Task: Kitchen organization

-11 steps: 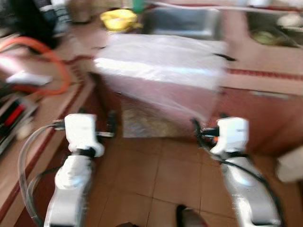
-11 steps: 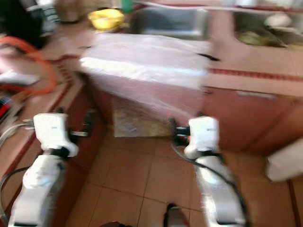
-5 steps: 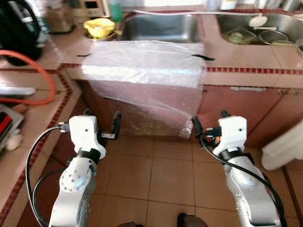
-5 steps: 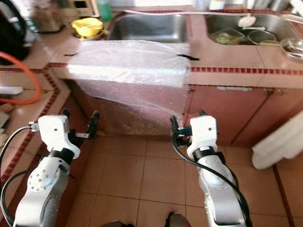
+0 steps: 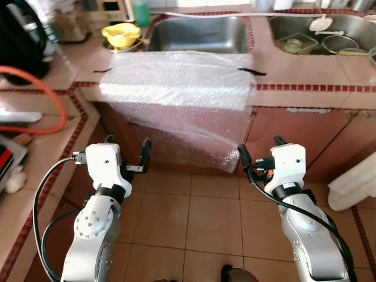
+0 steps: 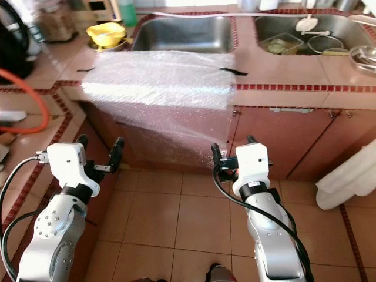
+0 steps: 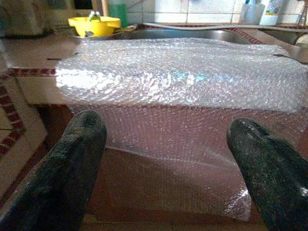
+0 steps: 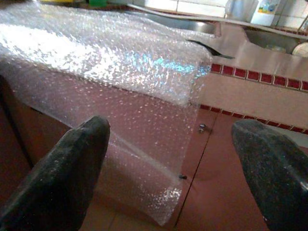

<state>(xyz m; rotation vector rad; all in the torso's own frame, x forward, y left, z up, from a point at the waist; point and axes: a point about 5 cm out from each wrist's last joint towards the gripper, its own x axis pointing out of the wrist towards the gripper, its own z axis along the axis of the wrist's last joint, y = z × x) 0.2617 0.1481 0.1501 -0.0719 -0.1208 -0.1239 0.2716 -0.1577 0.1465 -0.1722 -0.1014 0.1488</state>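
Progress: the organising appears barely begun; nothing is held and the counter is cluttered; the robot stands on the tiled floor facing the cabinets, both arms raised short of the counter edge. Far left, an orange hose loops over the side counter beside a dark appliance, whose kind cannot be made out. The left hand hovers low before the cabinet front, fingers spread wide and empty, pointed at the hanging sheet. A yellow bowl sits at the back left of the counter, just beside the left sink; something small and green shows in it in the left wrist view, not identifiable. The left sink looks empty, as far as visible. The bubble wrap, the likeliest item to deal with, lies spread across the counter in front of that sink and drapes down over the cabinet doors, held at its edges by dark tape strips. The right hand is near the sheet's lower right corner, apart from it, fingers wide and empty. The right sink holds unwashed items: a small bowl, a round metal dish and a pale utensil. Remaining, in my judgement: everything.
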